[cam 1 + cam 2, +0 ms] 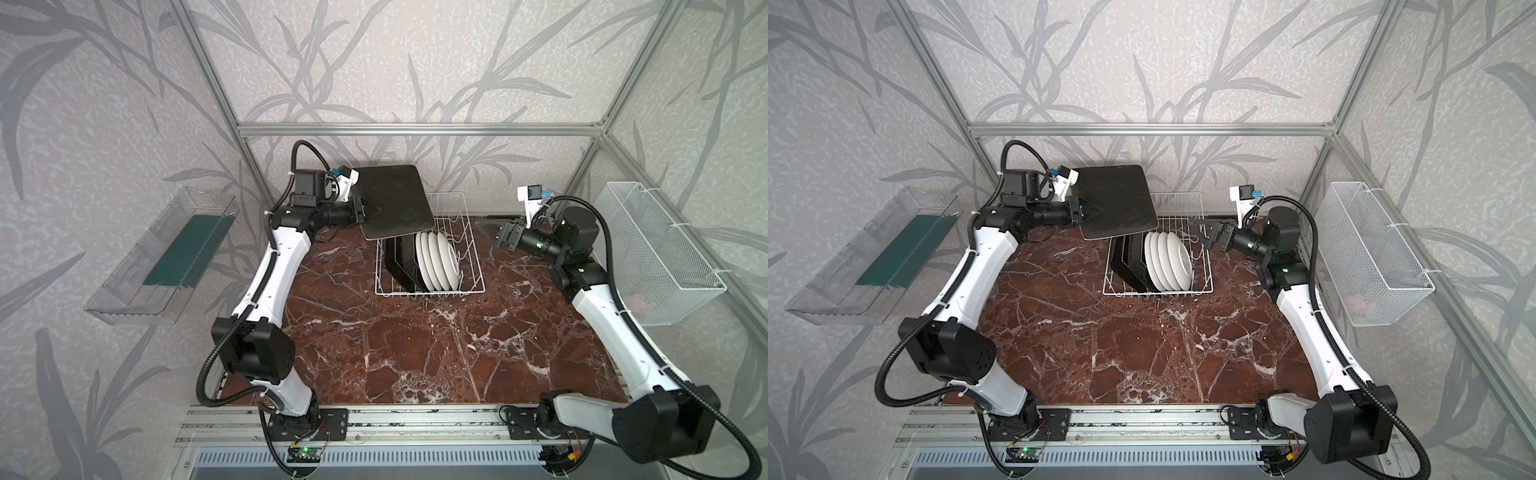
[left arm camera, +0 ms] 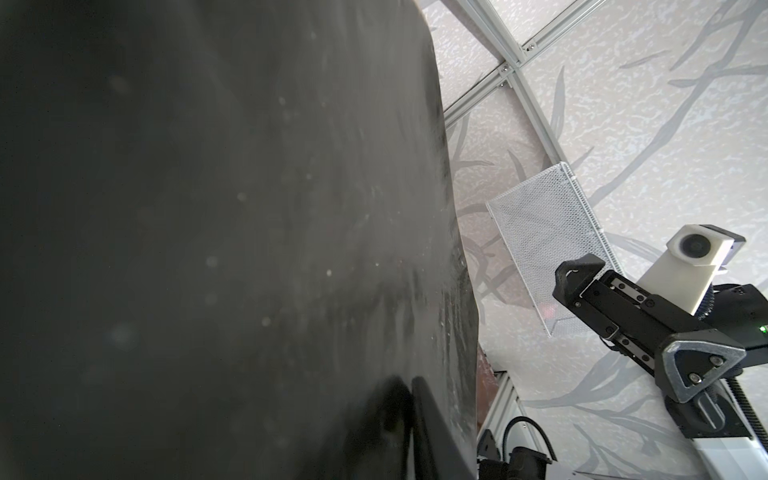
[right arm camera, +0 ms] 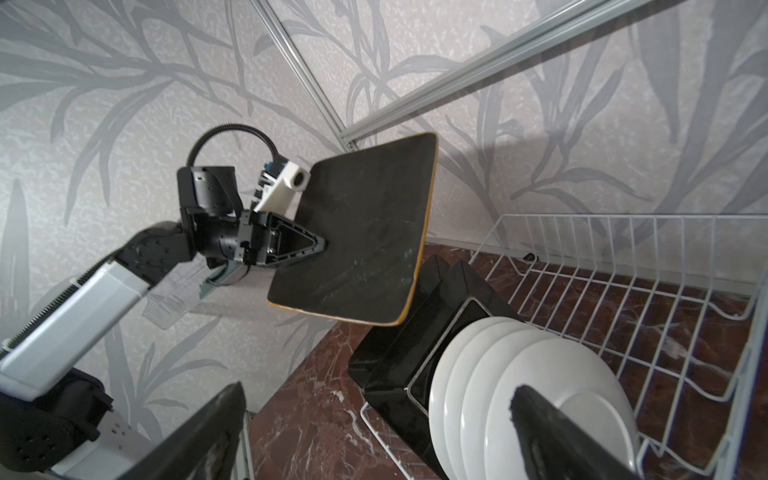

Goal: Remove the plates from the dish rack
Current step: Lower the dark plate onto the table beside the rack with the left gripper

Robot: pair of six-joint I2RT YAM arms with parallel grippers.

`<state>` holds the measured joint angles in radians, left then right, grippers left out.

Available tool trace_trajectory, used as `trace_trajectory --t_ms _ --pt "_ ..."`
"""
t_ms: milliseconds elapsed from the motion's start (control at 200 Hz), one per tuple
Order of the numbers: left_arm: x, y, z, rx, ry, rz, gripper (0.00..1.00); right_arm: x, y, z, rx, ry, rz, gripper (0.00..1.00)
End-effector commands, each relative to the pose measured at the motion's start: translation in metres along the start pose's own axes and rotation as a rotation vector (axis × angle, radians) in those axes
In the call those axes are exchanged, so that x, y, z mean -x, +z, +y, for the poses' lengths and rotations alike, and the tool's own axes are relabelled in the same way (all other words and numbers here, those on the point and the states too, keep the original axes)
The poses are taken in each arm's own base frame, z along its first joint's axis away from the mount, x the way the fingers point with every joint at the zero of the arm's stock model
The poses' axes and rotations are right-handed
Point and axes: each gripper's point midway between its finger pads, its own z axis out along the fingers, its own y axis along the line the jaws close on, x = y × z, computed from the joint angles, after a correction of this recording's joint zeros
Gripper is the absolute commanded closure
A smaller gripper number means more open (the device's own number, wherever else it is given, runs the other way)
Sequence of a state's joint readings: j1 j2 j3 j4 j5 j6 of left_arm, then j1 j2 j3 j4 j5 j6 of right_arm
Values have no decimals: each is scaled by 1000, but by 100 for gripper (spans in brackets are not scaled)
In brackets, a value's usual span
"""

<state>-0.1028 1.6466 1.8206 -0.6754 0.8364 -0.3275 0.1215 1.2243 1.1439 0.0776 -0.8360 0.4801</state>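
Note:
My left gripper (image 1: 375, 209) (image 1: 1099, 209) (image 3: 322, 246) is shut on the edge of a square plate (image 1: 395, 201) (image 1: 1115, 199) (image 3: 365, 232). It holds the plate in the air over the far left of the dish rack (image 1: 471, 257) (image 1: 1202, 266) (image 3: 623, 257), black back up. That back fills the left wrist view (image 2: 208, 208). Two more black-backed square plates (image 1: 399, 262) (image 3: 415, 332) and several round white plates (image 1: 438, 259) (image 1: 1169, 259) (image 3: 519, 374) stand on edge in the rack. My right gripper (image 1: 484, 227) (image 1: 1199, 227) (image 3: 380, 415) hangs open at the rack's right side, holding nothing.
A white mesh basket (image 1: 660, 249) (image 2: 548, 241) hangs on the right wall and a clear plastic tray (image 1: 162, 253) on the left wall. The rack stands at the back of a red-brown marble tabletop (image 1: 415, 353), inside an aluminium frame.

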Motion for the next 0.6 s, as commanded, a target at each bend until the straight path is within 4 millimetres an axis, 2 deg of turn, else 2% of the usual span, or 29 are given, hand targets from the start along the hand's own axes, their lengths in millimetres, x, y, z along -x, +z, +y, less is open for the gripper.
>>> trace_trajectory --t_ms 0,140,390,595 --pt "13 -49 -35 51 212 -50 100 -16 -8 0 -33 -44 45 1" --pt "13 -66 -8 240 237 -22 100 -23 -15 2 -53 -64 67 1" --pt "18 -93 26 459 255 -19 100 -38 -24 1 -99 -60 113 1" --pt "12 -99 59 602 256 35 100 -46 -26 -2 -109 -47 131 1"
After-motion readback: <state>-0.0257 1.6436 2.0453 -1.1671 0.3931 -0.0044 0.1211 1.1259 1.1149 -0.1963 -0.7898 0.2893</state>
